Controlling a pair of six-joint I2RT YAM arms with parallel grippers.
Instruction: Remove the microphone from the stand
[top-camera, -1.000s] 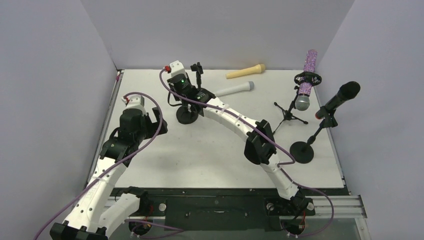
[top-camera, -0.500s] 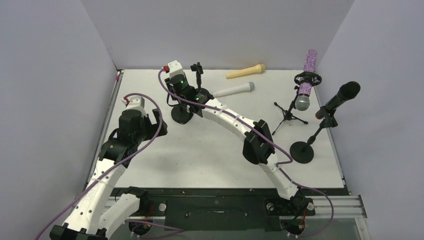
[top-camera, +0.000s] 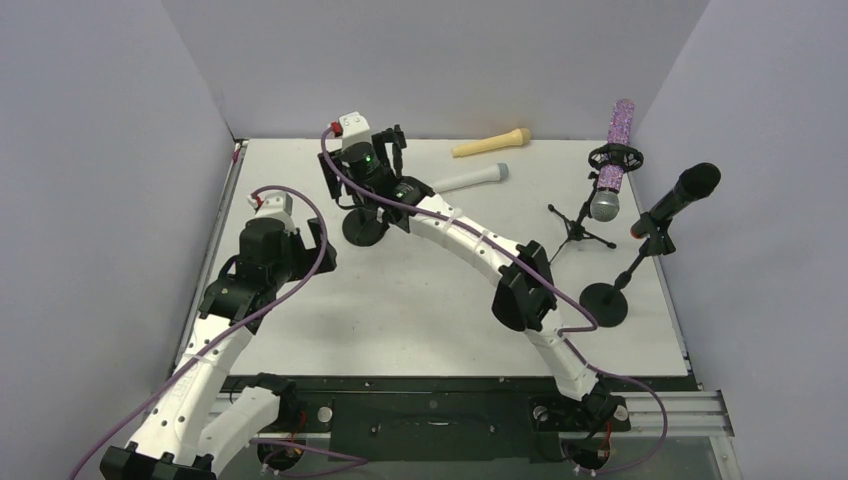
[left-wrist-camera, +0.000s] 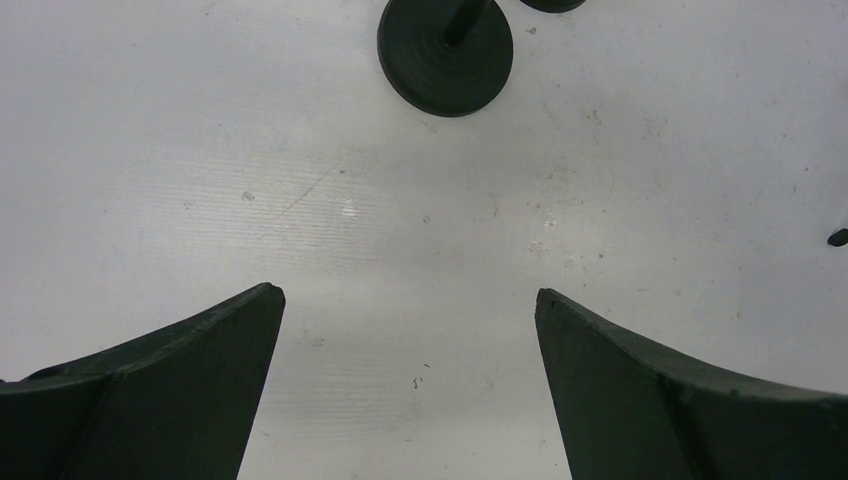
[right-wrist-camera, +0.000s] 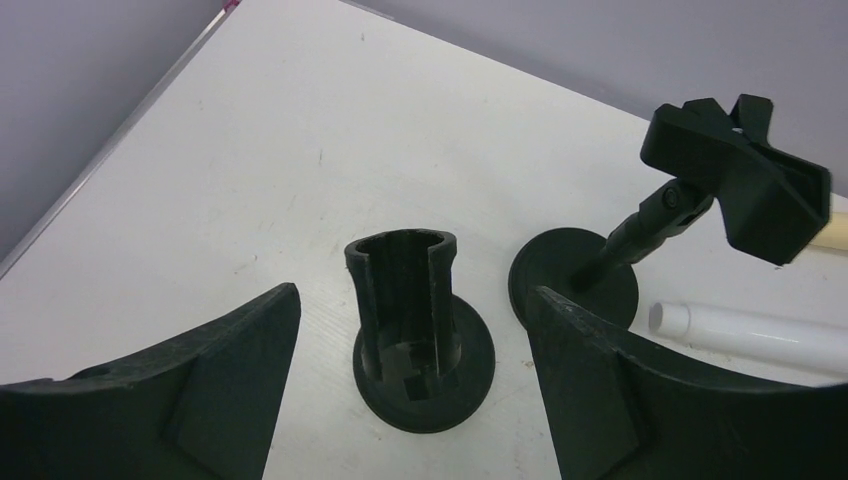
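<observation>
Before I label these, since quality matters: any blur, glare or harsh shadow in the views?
Top external: even light, sharp, black microphone distinct. Left wrist: table crisp with mild sheen, fingers near-black. Right wrist: empty holder sharp, evenly lit, no blur.

Microphone (top-camera: 468, 179): white, slim, lay flat on the desk, out of its holder.
Stand (right-wrist-camera: 735, 185): black, round-based, upright, clip empty, just beside it.

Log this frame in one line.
right gripper: open, aimed at empty cup stand | left gripper: open, above table | white microphone, beige microphone: lying on table | purple microphone, black microphone: mounted
</observation>
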